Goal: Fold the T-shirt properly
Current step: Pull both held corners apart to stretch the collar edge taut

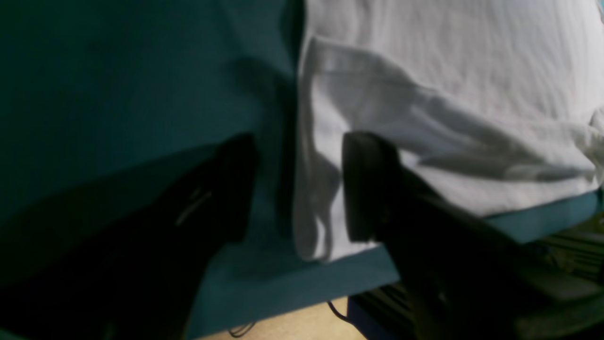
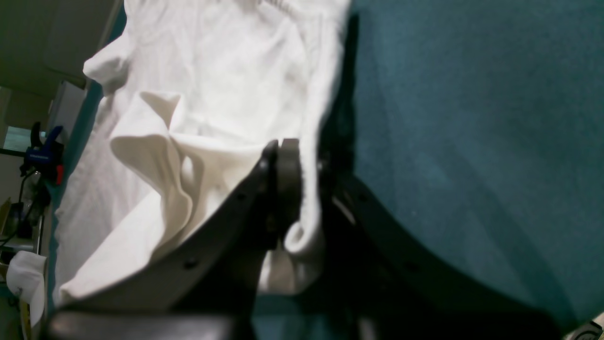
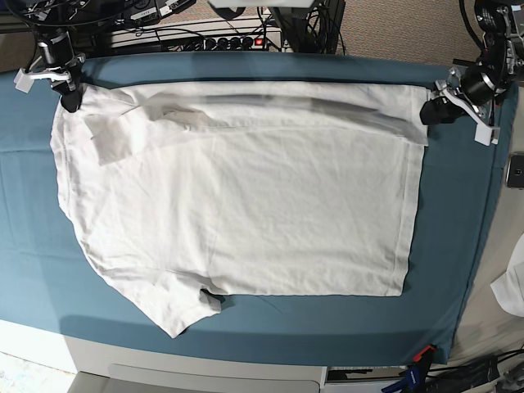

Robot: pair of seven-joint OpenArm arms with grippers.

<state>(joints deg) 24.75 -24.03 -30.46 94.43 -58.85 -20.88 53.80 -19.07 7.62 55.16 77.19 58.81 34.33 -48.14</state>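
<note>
The white T-shirt (image 3: 246, 196) lies spread flat on the teal table cloth (image 3: 33, 246), one sleeve pointing to the front left. My right gripper (image 3: 70, 98) is at the shirt's back left corner. In the right wrist view this gripper (image 2: 306, 156) is shut on the rolled edge of the T-shirt (image 2: 226, 85), and the cloth bunches up beside it. My left gripper (image 3: 431, 112) is at the back right corner. In the left wrist view it (image 1: 297, 189) stands open, its fingers (image 1: 363, 189) on either side of the edge of the T-shirt (image 1: 448, 94).
A power strip and cables (image 3: 221, 41) run behind the table's back edge. A small white cloth (image 3: 512, 286) and a dark flat object (image 3: 516, 172) lie off the right side. A blue clamp (image 2: 45, 153) sits at a table edge.
</note>
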